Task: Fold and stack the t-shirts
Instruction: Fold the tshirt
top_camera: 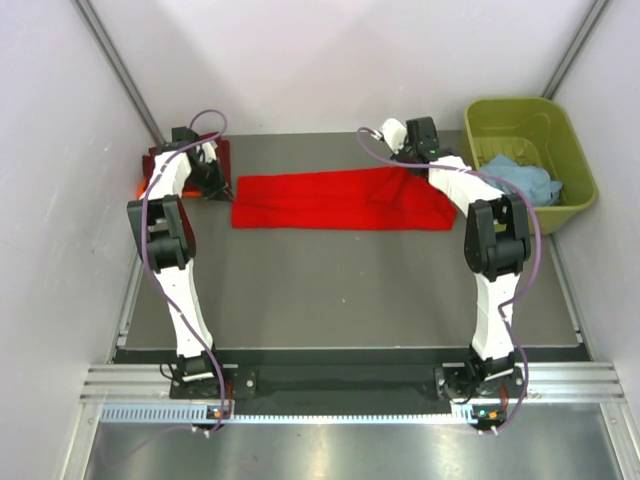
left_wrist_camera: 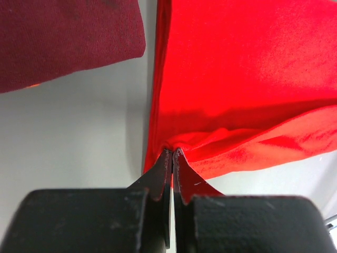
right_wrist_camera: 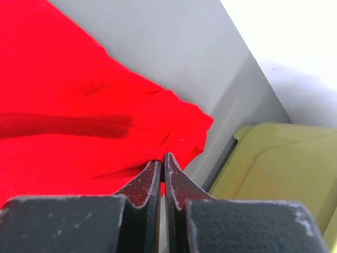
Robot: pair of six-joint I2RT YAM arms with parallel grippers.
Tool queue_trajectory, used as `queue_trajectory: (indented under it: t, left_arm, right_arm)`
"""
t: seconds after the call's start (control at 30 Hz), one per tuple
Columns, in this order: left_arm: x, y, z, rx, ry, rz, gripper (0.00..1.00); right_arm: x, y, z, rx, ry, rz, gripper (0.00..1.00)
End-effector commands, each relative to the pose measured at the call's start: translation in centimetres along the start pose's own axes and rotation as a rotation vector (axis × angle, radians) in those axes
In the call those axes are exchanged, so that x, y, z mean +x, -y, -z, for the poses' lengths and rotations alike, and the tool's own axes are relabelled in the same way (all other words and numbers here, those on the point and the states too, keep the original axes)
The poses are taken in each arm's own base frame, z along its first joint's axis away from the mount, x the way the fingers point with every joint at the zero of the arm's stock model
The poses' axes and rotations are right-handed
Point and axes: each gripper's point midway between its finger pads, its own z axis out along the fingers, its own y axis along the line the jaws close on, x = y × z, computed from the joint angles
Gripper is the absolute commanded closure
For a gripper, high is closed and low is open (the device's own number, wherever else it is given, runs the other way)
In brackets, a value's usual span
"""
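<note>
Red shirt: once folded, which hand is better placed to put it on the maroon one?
Probably the left. The left hand pinches the red shirt at the end beside the maroon shirt; the right hand pinches the far end, by the green tub.

Bright even overhead light, oversaturated red t-shirt (left_wrist_camera: 253,63), blown-out white wall (right_wrist_camera: 295,42).

One t-shirt (top_camera: 330,200) is bright red (plain), the tub (top_camera: 520,125) olive-green.
</note>
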Motion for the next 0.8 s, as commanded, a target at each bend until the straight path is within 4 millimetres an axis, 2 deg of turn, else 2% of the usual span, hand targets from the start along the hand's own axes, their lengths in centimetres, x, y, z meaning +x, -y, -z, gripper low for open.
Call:
queue_trajectory:
  t: [0.0, 0.07, 0.13, 0.17, 0.2, 0.23, 0.27, 0.3, 0.37, 0.43, 0.47, 0.53, 0.57, 0.6, 0.63, 0.67, 0.7, 0.77]
  left_arm:
    - [-2.2, 0.5, 0.8, -0.013, 0.078, -0.030, 1.00]
    - [-2.1, 0.7, 0.7, -0.015, 0.077, -0.033, 0.99]
    - [-2.1, 0.5, 0.6, -0.030, 0.077, -0.036, 0.90]
    - [-2.1, 0.5, 0.7, -0.045, 0.080, -0.039, 0.80]
    - [-2.2, 0.5, 0.9, -0.054, 0.086, -0.046, 0.61]
    - [-2.2, 0.5, 1.1, -0.063, 0.087, -0.055, 0.55]
    - [-2.5, 0.5, 2.0, -0.080, 0.107, -0.060, 0.49]
    - [-2.7, 0.6, 2.5, -0.092, 0.119, -0.065, 0.44]
    - [-3.2, 1.4, 4.6, -0.080, 0.155, -0.077, 0.43]
    - [-3.1, 2.6, 5.9, -0.046, 0.170, -0.094, 0.43]
    - [-2.9, 3.9, 6.8, 0.010, 0.180, -0.106, 0.43]
    - [-2.5, 5.6, 7.6, 0.082, 0.186, -0.099, 0.43]
    - [-1.8, 7.2, 7.8, 0.166, 0.169, -0.108, 0.41]
    - [-1.4, 8.0, 7.7, 0.194, 0.155, -0.111, 0.40]
    - [-0.9, 8.5, 7.2, 0.213, 0.132, -0.112, 0.39]
    - [0.2, 9.6, 6.1, 0.230, 0.095, -0.132, 0.39]
    - [0.8, 10.3, 5.5, 0.246, 0.069, -0.144, 0.40]
    - [2.1, 11.1, 3.2, 0.260, 0.016, -0.142, 0.41]
  right_arm:
    - [-2.1, 3.0, 0.2, 0.086, 0.062, -0.038, 1.00]
    - [-2.1, 3.0, 0.0, 0.089, 0.063, -0.040, 1.00]
    - [-2.1, 3.2, -0.1, 0.101, 0.061, -0.045, 1.00]
    - [-2.3, 3.4, 0.1, 0.111, 0.063, -0.049, 1.00]
    - [-2.4, 3.5, 0.2, 0.125, 0.059, -0.049, 0.96]
    - [-2.3, 3.6, 0.4, 0.136, 0.056, -0.051, 0.86]
    - [-2.5, 3.9, 1.0, 0.150, 0.061, -0.059, 0.69]
    - [-2.7, 4.2, 1.4, 0.164, 0.064, -0.070, 0.62]
    - [-3.0, 4.9, 2.8, 0.188, 0.076, -0.104, 0.47]
    - [-3.7, 5.9, 4.8, 0.213, 0.104, -0.134, 0.41]
    - [-3.8, 5.6, 5.2, 0.208, 0.108, -0.154, 0.37]
    - [-4.3, 5.2, 6.6, 0.182, 0.128, -0.169, 0.36]
    - [-4.5, 4.4, 6.9, 0.142, 0.137, -0.193, 0.36]
    - [-4.6, 2.3, 7.0, 0.039, 0.144, -0.192, 0.36]
    - [-4.8, 1.2, 7.4, -0.011, 0.150, -0.203, 0.37]
    - [-4.6, -0.8, 7.5, -0.081, 0.133, -0.227, 0.36]
    - [-5.4, -2.8, 7.6, -0.173, 0.165, -0.232, 0.37]
    - [-5.8, -6.1, 7.5, -0.296, 0.166, -0.264, 0.36]
